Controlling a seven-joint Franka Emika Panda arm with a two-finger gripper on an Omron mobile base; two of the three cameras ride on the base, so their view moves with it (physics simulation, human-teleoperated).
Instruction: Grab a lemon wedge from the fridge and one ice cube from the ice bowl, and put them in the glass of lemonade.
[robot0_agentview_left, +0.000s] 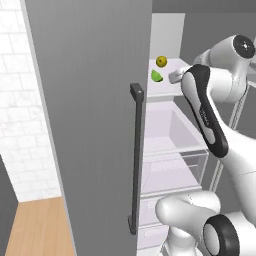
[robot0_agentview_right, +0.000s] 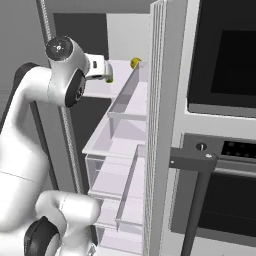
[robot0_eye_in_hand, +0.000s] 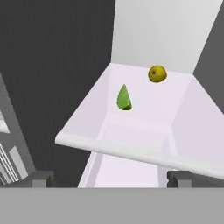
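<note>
The fridge (robot0_agentview_left: 90, 125) stands open, its grey door with a dark bar handle (robot0_agentview_left: 136, 160) swung toward me. A green lemon wedge (robot0_eye_in_hand: 124, 98) lies on the upper white shelf (robot0_eye_in_hand: 131, 151), also seen as the lemon wedge (robot0_agentview_left: 157, 76) from the left base camera. My gripper (robot0_eye_in_hand: 111, 179) is open and holds nothing. It hovers just outside the shelf's front rim, short of the wedge. From the base views the gripper (robot0_agentview_left: 174, 76) is level with that shelf, its white hand (robot0_agentview_right: 100, 67) reaching in. The ice bowl and the glass of lemonade are out of view.
A round yellow fruit (robot0_eye_in_hand: 157, 74) sits behind the wedge near the shelf's back wall. Clear drawers and lower shelves (robot0_agentview_left: 172, 165) fill the fridge below. A grey door panel (robot0_agentview_right: 167, 100) stands edge-on at my right, with a dark oven (robot0_agentview_right: 225, 65) beyond it.
</note>
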